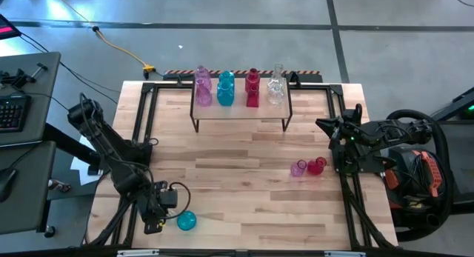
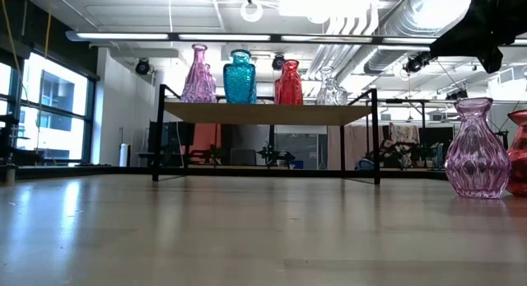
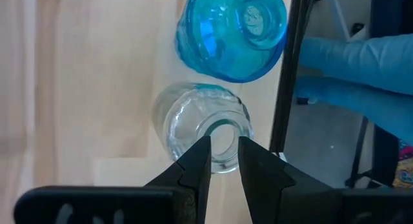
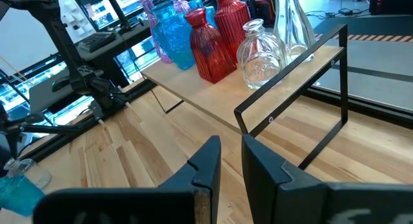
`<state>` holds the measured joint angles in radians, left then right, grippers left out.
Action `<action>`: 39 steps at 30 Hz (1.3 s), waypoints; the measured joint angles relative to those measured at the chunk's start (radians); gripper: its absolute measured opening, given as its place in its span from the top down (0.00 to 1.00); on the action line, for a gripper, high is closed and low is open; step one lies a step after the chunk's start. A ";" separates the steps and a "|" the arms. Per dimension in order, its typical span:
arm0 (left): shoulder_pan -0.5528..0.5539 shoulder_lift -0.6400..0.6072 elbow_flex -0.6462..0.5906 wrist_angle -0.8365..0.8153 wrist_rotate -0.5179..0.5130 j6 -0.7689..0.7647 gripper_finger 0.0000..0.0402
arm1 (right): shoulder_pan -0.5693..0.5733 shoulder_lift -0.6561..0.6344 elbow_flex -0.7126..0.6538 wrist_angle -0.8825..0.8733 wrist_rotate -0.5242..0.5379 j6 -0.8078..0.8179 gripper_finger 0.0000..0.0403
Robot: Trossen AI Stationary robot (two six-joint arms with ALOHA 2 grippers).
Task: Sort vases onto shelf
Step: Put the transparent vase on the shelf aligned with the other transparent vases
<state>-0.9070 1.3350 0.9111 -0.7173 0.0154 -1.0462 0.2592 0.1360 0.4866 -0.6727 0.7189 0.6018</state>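
Observation:
The shelf (image 1: 241, 110) stands at the table's far middle and carries several vases: pink (image 1: 203, 85), teal (image 1: 226, 88), red (image 1: 252, 88) and clear (image 1: 276, 85). A pink vase (image 1: 298, 168) and a red one (image 1: 317, 166) stand upright on the table at the right. At the near left a round teal vase (image 3: 232, 33) stands next to a clear vase (image 3: 193, 124). My left gripper (image 3: 224, 161) points steeply down over the clear vase's mouth (image 3: 222, 139), fingers a little apart. My right gripper (image 4: 231, 146) waits shut at the right edge, facing the shelf. My left gripper's fingertips (image 3: 201, 156) stand over the near rim of the clear vase's mouth, coming from above. I cannot tell whether they touch the glass.
A black frame bar (image 3: 290, 69) runs along the table's edge close beside the two near-left vases, with pale blue cloth (image 3: 361, 69) beyond it. Bare wood (image 1: 237, 175) lies between the shelf and the near edge. Black frame rails (image 1: 152, 116) border the tabletop's sides.

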 joint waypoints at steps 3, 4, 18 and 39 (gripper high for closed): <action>0.000 0.000 -0.006 0.009 -0.003 0.000 0.82 | 0.000 0.000 0.000 0.000 0.000 0.000 0.89; 0.000 -0.001 -0.010 0.014 -0.006 0.002 0.82 | 0.000 0.000 0.000 0.000 0.000 0.000 0.89; 0.000 0.002 -0.009 0.010 -0.019 -0.024 0.82 | 0.000 0.000 0.000 0.000 0.000 0.000 0.89; 0.004 -0.031 -0.010 -0.032 -0.027 -0.061 0.82 | 0.000 0.000 0.000 0.000 0.000 0.000 0.89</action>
<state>-0.9028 1.3041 0.9016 -0.7490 -0.0120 -1.1067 0.2592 0.1361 0.4862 -0.6730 0.7189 0.6018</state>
